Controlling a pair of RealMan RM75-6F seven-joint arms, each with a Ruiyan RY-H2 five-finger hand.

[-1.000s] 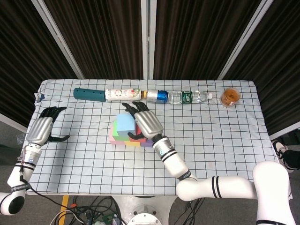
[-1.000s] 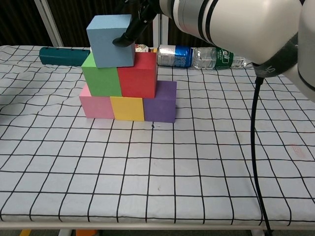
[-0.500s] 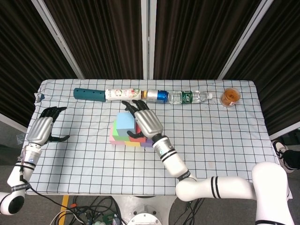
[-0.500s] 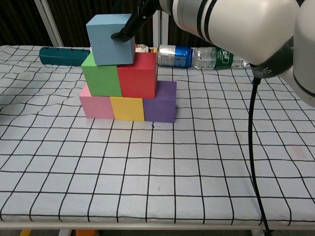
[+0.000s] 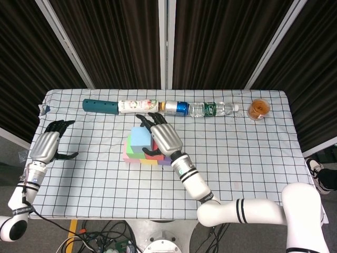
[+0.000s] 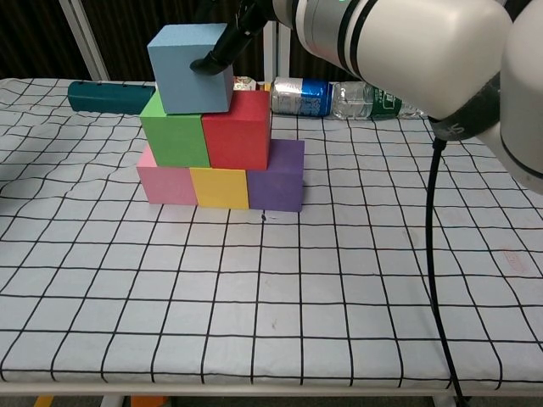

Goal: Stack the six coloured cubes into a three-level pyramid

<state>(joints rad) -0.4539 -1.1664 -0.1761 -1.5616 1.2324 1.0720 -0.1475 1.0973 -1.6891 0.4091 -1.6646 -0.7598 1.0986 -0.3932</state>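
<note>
Worktop (image 5: pixel 253 158) under a checked cloth. Pyramid sits just left of centre: pink cube (image 6: pixel 167 182), yellow cube (image 6: pixel 219 187) and purple cube (image 6: pixel 278 176) form the base row, touching side to side; green cube (image 6: pixel 176 134) and red cube (image 6: pixel 239 129) stand on them; blue cube (image 6: pixel 190 69) tops the stack, slightly skewed and set toward the green side.

Open cloth lies from the stack toward 6 o'clock up to the near edge, and from 3 to 5 o'clock across the right half. Toward 12 o'clock a row of lying items runs along the far side: teal tube (image 5: pixel 100 106), white bottle (image 5: pixel 138 106), can (image 5: pixel 177 107), clear bottle (image 5: pixel 212 109). The red cube's rear hides part of this row in the chest view.

Right hand (image 5: pixel 163 136) hovers over the stack's right side, fingers (image 6: pixel 214 58) spread, one dark tip touching the blue cube's upper right face; the cube is gripped between thumb and fingers.

Left hand (image 5: pixel 47 145) hovers at 9 o'clock, well apart from the stack near the left edge, fingers loosely apart, holding nothing.

Orange cup (image 5: pixel 258 109) stands at 2 o'clock near the far right corner; contents cannot be told.
</note>
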